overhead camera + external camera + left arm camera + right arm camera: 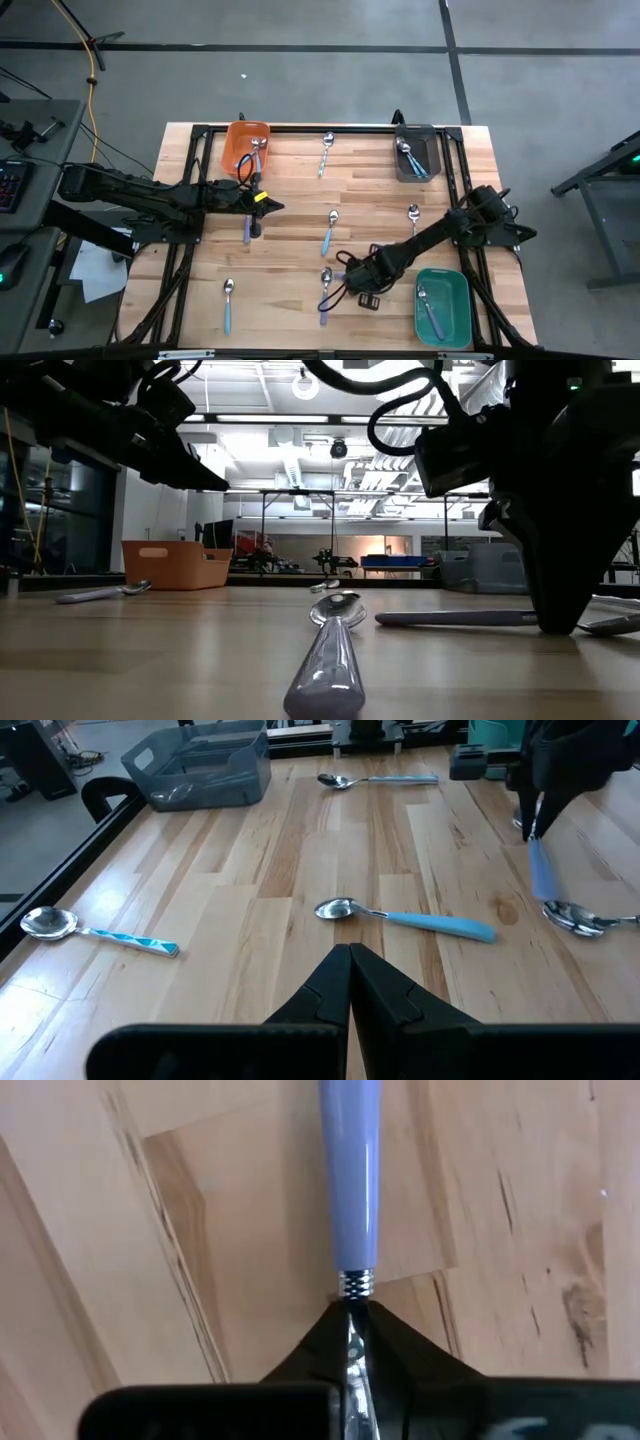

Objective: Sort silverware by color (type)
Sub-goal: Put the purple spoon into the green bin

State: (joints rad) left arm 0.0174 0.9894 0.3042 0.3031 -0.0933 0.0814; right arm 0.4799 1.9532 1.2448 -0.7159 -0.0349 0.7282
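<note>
My right gripper (350,1328) is shut on the metal neck of a purple-handled spoon (350,1170), low over the table's front middle (340,283). In the low view its handle (450,618) lies level at the table top. Another purple-handled spoon (324,298) lies just beside it. My left gripper (276,207) hovers shut and empty at the left centre, its fingers (330,982) pressed together. Loose spoons lie around: a blue-handled one (405,918) in the middle, a patterned one at the back (326,150), one at the right (413,216) and one at the front left (228,303).
An orange bin (232,140) stands at the back left, a grey bin (432,140) at the back right and a green bin (455,290) at the front right, each with silverware inside. A short spoon (247,230) lies under the left arm.
</note>
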